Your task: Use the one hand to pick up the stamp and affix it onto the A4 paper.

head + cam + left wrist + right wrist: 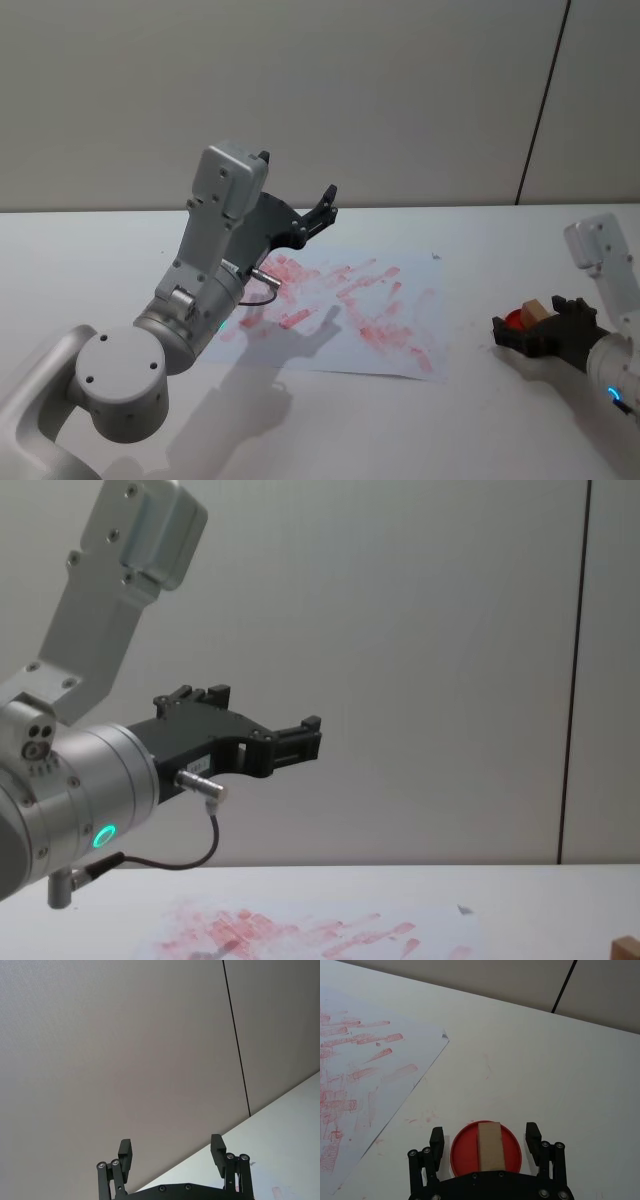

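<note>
Stamp (490,1145) standing on a round red ink pad (465,1152) on the white table (560,1070), right of the A4 paper (385,335), right hand (485,1140) fingers spread either side, not touching, left gripper (172,1152) raised, open.

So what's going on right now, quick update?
Right gripper open, straddling stamp on red ink pad. Left gripper open, raised over A4 paper. Nothing blocking.
</note>
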Controlling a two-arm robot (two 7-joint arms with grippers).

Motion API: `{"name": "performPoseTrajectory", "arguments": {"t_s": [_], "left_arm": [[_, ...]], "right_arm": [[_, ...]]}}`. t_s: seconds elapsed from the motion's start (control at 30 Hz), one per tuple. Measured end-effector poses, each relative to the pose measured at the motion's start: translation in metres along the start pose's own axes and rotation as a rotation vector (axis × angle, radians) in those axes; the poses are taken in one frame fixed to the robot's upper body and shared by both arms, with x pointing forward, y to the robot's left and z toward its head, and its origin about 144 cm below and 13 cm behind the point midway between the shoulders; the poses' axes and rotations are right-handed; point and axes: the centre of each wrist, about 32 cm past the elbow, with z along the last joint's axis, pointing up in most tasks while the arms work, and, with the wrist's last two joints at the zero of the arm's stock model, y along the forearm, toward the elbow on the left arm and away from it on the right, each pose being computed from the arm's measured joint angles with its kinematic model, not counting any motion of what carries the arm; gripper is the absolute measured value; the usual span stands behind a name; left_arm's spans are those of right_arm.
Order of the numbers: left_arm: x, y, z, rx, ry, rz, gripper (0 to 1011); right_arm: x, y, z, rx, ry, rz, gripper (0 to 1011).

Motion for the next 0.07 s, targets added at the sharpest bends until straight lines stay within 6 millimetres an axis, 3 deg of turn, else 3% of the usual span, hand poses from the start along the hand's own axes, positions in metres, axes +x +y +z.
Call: {"name": "performPoseTrajectory", "arguments": {"t_s": [0.07], "left_arm": [[0.0000,0.0000,0.0000,0.000,0.000,0.000,1001]], "right_arm": [[-0.0001,0.0001,0.0000,0.000,0.000,0.000,1001]]}}
